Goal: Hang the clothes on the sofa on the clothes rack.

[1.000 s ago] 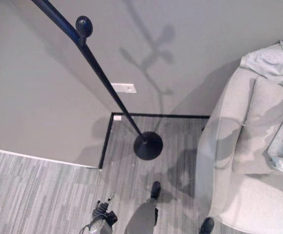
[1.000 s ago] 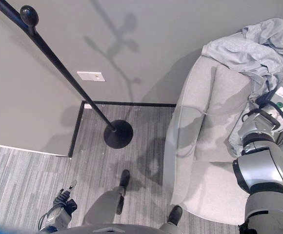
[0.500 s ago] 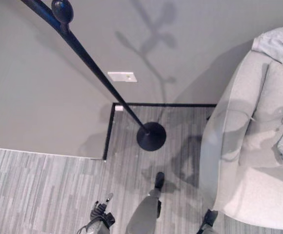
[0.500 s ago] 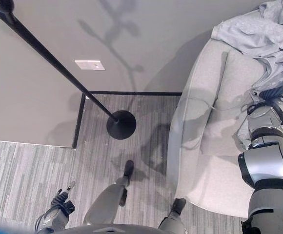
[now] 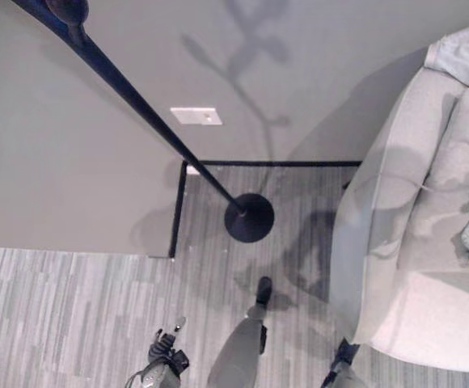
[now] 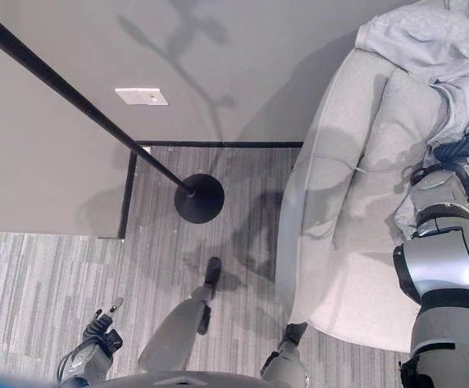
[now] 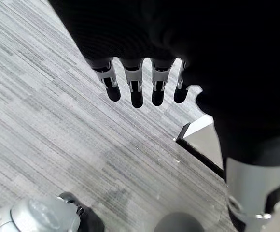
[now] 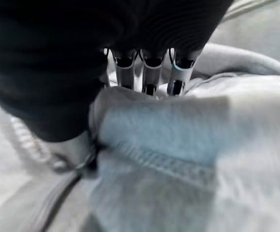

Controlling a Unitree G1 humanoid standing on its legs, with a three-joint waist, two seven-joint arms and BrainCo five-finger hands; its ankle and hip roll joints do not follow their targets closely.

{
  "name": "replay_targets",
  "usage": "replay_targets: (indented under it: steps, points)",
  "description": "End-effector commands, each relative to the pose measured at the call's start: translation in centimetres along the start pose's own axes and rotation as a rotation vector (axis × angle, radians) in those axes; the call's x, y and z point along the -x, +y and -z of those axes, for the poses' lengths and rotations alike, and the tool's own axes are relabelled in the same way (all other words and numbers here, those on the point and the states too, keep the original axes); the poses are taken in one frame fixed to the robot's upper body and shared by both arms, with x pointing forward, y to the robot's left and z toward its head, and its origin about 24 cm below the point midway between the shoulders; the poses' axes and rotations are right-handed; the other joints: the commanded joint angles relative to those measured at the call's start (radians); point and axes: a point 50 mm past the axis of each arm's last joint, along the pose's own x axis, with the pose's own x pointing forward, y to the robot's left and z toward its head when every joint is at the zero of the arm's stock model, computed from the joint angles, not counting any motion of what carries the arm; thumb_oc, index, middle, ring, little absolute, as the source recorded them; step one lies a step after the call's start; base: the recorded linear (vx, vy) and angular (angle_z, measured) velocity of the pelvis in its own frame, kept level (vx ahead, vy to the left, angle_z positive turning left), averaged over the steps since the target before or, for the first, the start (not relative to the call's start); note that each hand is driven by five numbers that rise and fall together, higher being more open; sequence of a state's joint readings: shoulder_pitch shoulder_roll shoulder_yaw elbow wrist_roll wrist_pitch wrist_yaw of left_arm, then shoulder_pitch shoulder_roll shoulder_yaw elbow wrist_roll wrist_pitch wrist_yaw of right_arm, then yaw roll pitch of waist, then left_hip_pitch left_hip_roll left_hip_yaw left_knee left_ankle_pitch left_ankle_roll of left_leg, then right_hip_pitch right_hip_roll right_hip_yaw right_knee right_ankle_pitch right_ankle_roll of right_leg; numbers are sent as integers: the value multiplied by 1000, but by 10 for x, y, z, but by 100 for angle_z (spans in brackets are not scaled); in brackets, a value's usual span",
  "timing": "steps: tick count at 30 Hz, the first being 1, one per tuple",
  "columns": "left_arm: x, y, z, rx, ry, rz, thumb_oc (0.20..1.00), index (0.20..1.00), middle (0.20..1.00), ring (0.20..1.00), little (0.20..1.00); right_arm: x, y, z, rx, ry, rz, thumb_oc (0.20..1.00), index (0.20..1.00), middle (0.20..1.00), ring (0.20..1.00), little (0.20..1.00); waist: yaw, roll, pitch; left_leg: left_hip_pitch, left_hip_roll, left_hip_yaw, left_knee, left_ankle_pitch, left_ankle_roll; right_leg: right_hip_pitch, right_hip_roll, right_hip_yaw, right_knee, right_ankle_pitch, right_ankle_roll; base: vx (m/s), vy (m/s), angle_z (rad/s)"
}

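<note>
Sofa (image 6: 331, 210) edge bears clothes (image 6: 428, 48); right hand (image 8: 149, 72) buried.

A black clothes rack (image 5: 149, 121) stands on striped floor (image 5: 57, 315) — grey sofa (image 5: 396, 242) beside it, well apart.

Even indoor light, soft rack shadow (image 5: 255, 48) on wall (image 5: 340, 48), blurred cloth (image 8: 193, 159) in right wrist view

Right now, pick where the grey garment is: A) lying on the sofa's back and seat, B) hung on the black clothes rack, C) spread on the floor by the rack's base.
A: the grey garment is draped over the sofa, with the right hand reaching into it, while the clothes rack stands bare.
</note>
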State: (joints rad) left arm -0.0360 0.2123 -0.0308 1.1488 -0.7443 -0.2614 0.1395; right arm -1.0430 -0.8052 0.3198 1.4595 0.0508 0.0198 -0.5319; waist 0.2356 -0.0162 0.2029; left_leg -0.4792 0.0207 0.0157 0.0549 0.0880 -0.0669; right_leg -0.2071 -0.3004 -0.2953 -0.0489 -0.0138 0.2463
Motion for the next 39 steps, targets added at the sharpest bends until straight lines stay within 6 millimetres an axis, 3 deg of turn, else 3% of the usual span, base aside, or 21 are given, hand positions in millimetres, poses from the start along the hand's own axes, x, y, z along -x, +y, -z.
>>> replay_targets:
  steps: [1,5,9,11,13,14,15,18,19,21,26,29,33,34,39]
  points:
    - [-5,28,-21,30,-56,-79,1000,1000,1000,1000,1000,15,30,3,17,12,-133,200,200,200,200,200,2,-58,21,-94,-6,-35,115,-71,-4,-32,-75,105,-38,187,-1,0,0,0]
    - [-6,32,-21,18,-47,-95,1000,1000,1000,1000,1000,27,49,12,-4,15,-194,200,200,200,200,200,-22,-69,16,-69,6,-32,115,-76,-7,-19,-64,111,-38,175,-9,-20,-40,-2]
    - [-5,40,-19,12,-31,-131,1000,1000,1000,1000,1000,33,59,2,-69,-12,-222,200,200,200,200,200,-40,-84,5,-31,27,-29,114,-83,-12,5,-51,117,-38,156,-19,-13,-50,-10]
    - [-5,44,-18,10,-24,-145,1000,1000,1000,1000,1000,37,63,-10,-103,-55,-235,200,200,200,200,200,-49,-94,-1,-4,38,-26,108,-85,-13,20,-44,123,-38,148,-25,-15,-57,-16]
    - [-5,45,-17,16,-15,-161,1000,1000,1000,1000,1000,44,68,-42,-230,-142,-258,200,200,200,200,200,-66,-106,-16,49,54,-17,97,-90,-17,54,-31,132,-38,134,-33,-15,-46,-6]
    - [-5,45,-17,16,-15,-161,1000,1000,1000,1000,1000,44,68,-42,-230,-142,-258,200,200,200,200,200,-68,-108,-18,47,52,-17,94,-86,-16,51,-33,132,-38,136,-33,1,-44,-15]
    - [-5,41,-14,20,-5,-151,1000,1000,1000,1000,1000,54,71,-69,-326,-226,-282,200,200,200,200,200,-80,-111,-25,90,63,-9,88,-91,-19,82,-26,136,-38,126,-39,-2,-39,-21]
    - [-4,35,-11,17,6,-134,1000,1000,1000,1000,1000,64,61,-106,-494,-334,-287,200,200,200,200,200,-96,-113,-49,154,75,-1,46,-82,-22,120,-20,136,-38,114,-41,-11,-29,-15]
    - [-5,35,-11,17,6,-134,1000,1000,1000,1000,1000,64,61,-106,-494,-334,-286,200,200,200,200,200,-97,-113,-50,152,74,-1,44,-78,-21,117,-21,136,-38,116,-41,7,-5,-11]
    - [-4,30,-7,4,29,-123,1000,1000,1000,1000,1000,76,49,-137,-635,-441,-310,200,200,200,200,200,-114,-117,-87,216,91,9,-19,-54,-26,147,-14,133,-38,110,-43,-1,-29,-7]
    - [-1,24,6,-26,79,-93,1000,1000,1000,1000,1000,91,34,-172,-822,-521,-378,200,200,200,200,200,-128,-121,-145,344,119,34,-124,-20,-39,209,9,135,-38,95,-48,12,-38,-6]
    - [1,24,12,-41,98,-84,1000,1000,1000,1000,1000,92,32,-177,-869,-518,-404,200,200,200,200,200,-130,-119,-161,374,129,44,-142,-16,-42,221,18,139,-38,91,-50,-7,-26,-4]
    - [4,19,20,-62,117,-50,1000,1000,1000,1000,1000,103,22,-197,-937,-589,-435,200,200,200,200,200,-137,-115,-184,381,148,49,-142,-8,-60,233,31,136,-38,84,-53,-30,-30,-4]
    - [5,13,21,-75,115,-25,1000,1000,1000,1000,1000,111,11,-208,-981,-657,-446,200,200,200,200,200,-145,-112,-193,388,154,49,-142,-10,-63,242,35,130,-38,82,-55,0,0,0]
    - [4,-5,9,-96,48,47,1000,1000,1000,1000,1000,132,-11,-227,-1055,-802,-465,200,200,200,200,200,-157,-99,-206,414,159,51,-142,-13,-67,262,39,133,-38,79,-60,0,0,0]
